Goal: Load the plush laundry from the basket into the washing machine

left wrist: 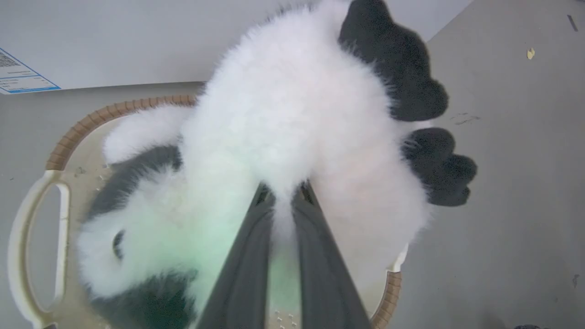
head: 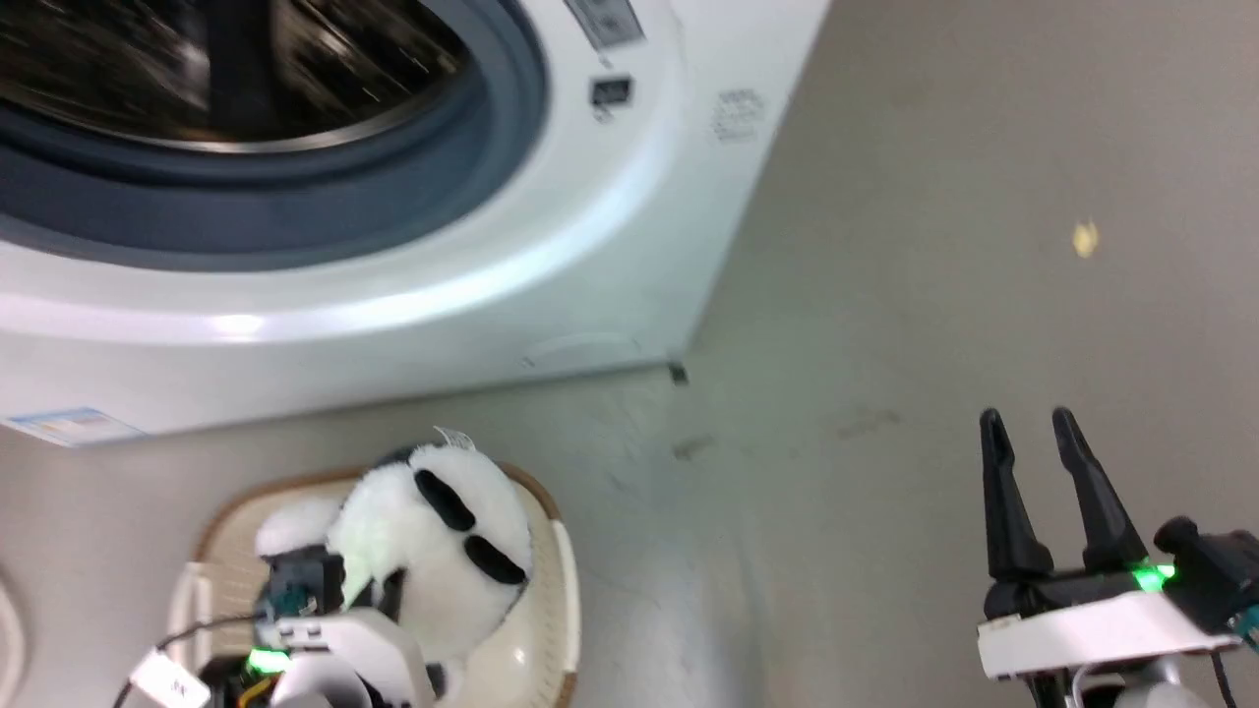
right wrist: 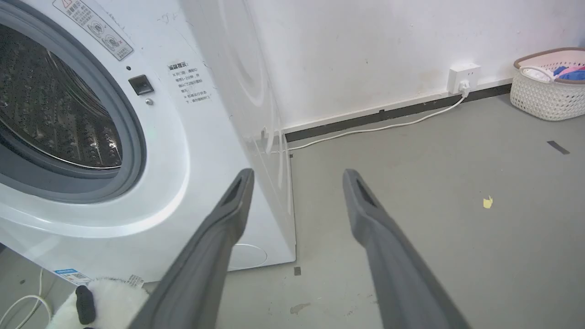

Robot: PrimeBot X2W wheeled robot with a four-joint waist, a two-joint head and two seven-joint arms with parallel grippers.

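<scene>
Left gripper (left wrist: 283, 192) pinches the soft toy's (left wrist: 283, 105) white fur, fingers nearly together.
Toy lies in the basket (left wrist: 77, 128), bulging above its rim; basket stands on the floor (head: 885, 295) near the washing machine's (head: 610, 246) front; right gripper (head: 1028, 418) is spread, empty, over the floor.

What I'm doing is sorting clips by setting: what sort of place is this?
Most likely a laundry room: a front-loading washing machine stands on a bare grey floor, a basket with a plush toy sits before it, and a second basket of clothes waits by the wall socket.
</scene>
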